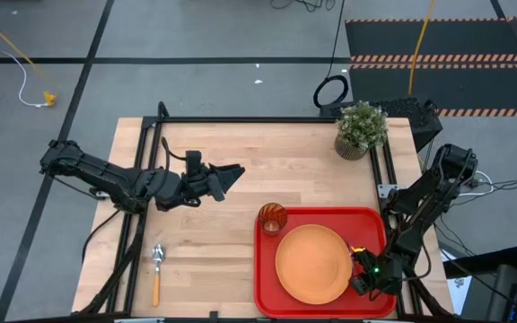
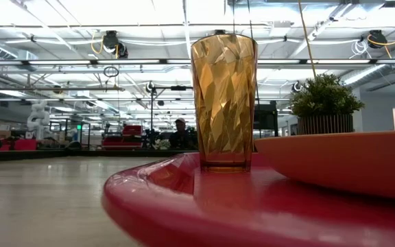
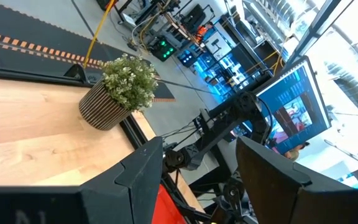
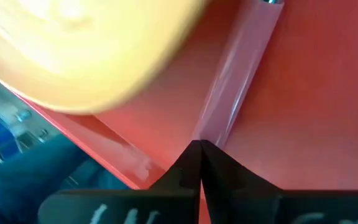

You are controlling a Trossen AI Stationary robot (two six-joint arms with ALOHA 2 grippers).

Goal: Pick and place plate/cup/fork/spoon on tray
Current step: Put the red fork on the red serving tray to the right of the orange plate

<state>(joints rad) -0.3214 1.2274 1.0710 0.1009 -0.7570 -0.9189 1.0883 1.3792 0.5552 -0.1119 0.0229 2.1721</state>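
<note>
We count one red tray (image 1: 267, 269) at the near right of the table (image 1: 240, 161). On it we count one orange plate (image 1: 312, 262), one amber cup (image 1: 272, 216) at its far left corner, and one fork (image 4: 238, 87), seen as a pink handle in the right wrist view. One spoon (image 1: 157, 269) lies near left on the wood. One potted plant (image 1: 361, 128) stands far right. We count two arms, so two grippers: the left gripper (image 1: 232, 175) and the right gripper (image 1: 359, 269).

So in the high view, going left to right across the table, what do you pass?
Spoon → left claw, open, above bare wood → cup on the tray → plate → right claw, shut beside the fork.
</note>
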